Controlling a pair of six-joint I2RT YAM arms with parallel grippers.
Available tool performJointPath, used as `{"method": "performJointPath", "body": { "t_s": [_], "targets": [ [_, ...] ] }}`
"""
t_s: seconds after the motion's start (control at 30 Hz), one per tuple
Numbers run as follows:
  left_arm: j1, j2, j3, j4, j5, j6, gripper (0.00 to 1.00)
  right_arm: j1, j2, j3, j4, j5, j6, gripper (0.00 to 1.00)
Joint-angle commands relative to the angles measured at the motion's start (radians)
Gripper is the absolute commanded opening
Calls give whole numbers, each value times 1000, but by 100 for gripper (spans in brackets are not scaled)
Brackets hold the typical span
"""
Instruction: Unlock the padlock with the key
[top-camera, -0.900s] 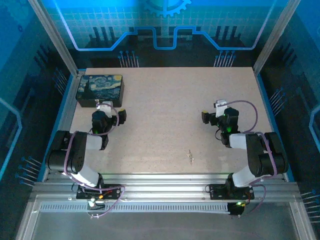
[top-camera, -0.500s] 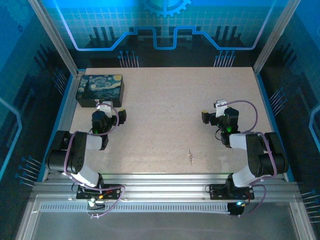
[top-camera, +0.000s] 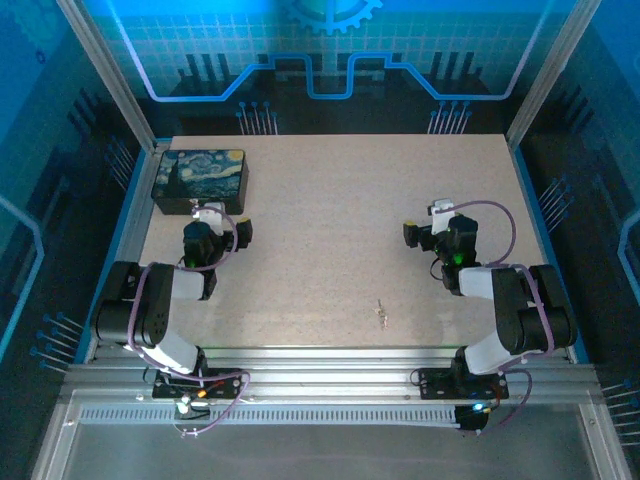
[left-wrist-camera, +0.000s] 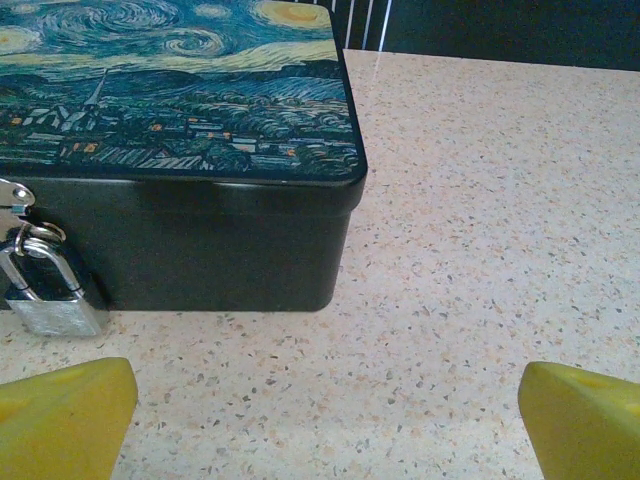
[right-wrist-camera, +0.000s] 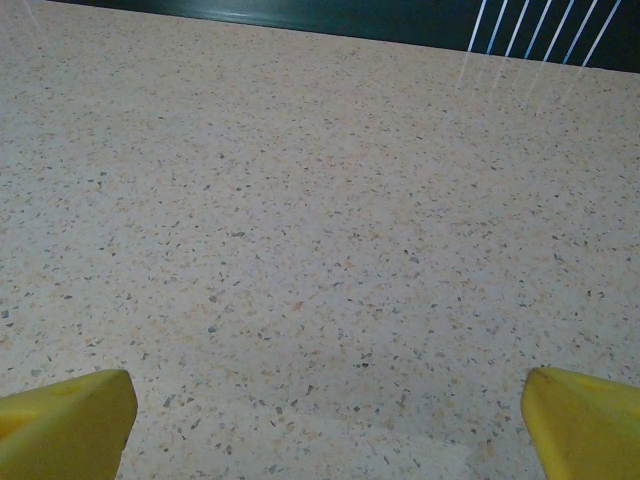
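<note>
My left gripper (left-wrist-camera: 325, 420) stands wide, holding nothing, facing the right front corner of the painted-lid box (left-wrist-camera: 200, 240), with the silver padlock off to the left. My right gripper (right-wrist-camera: 325, 425) gapes over the speckled table (right-wrist-camera: 300, 200). The key (top-camera: 381, 313) lies near the table's front edge, between my arms.

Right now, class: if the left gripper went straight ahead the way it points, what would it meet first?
The open left gripper would most likely meet the front wall of the dark box, near its corner; the padlock hangs further left on that wall.
</note>
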Motion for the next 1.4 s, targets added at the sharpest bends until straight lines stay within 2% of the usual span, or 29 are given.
{"method": "performJointPath", "body": {
  "t_s": [0.0, 0.1, 0.3, 0.43, 0.53, 0.77, 1.0, 1.17, 1.37],
  "targets": [
    [7, -22, -12, 2, 25, 17, 99, 1, -21, -10, -8, 16, 15, 100],
    [13, -34, -3, -23, 26, 10, 99, 1, -21, -12, -7, 15, 14, 100],
    [12, -163, 106, -313, 37, 14, 99, -13, -95, 51, -178, -9, 26, 100],
    [9, -269, 203, -481, 65, -34, 99, -5, -119, 163, -440, -57, 18, 100],
    [7, -273, 341, -636, 88, -89, 99, 31, -109, 237, -574, -51, 9, 100],
    [-7, -114, 697, -1032, 3, -145, 99, 126, -129, 420, -834, -24, 68, 99],
    [-15, 144, 979, -1278, -88, -158, 99, 263, -138, 564, -1000, 48, 206, 96],
    [-50, 283, 1083, -1343, -203, -123, 99, 362, -170, 576, -1004, 19, 286, 94],
    [-92, 386, 1123, -1340, -309, -39, 98, 475, -203, 601, -1016, 10, 296, 92]
  ]
}}
